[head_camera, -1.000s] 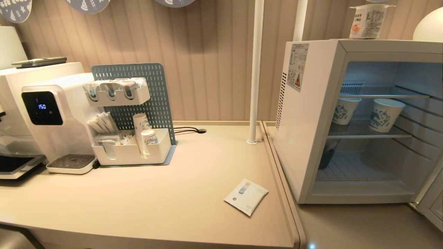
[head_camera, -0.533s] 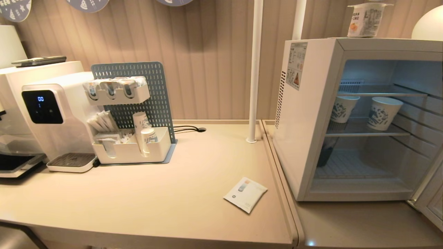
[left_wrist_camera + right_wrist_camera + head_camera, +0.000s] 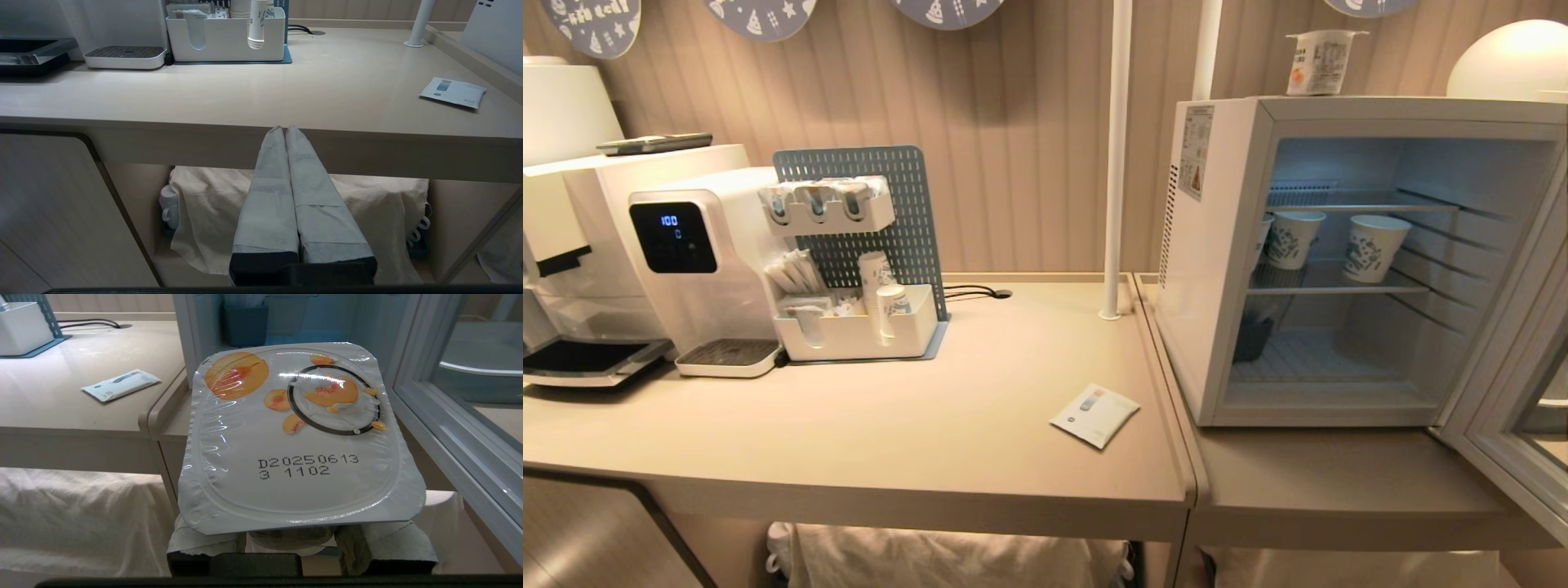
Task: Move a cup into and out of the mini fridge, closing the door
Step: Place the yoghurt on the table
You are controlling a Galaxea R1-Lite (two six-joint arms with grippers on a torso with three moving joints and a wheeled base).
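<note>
Right pincer [image 3: 292, 539] pinching cup [image 3: 298, 437] before fridge [image 3: 1217, 269], door [image 3: 1511, 400] open; left pincer [image 3: 284, 130] pressed together; next: shelve cup

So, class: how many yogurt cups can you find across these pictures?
2: one cup held in the right hand, another yogurt cup atop the mini fridge. More may be hidden.
</note>
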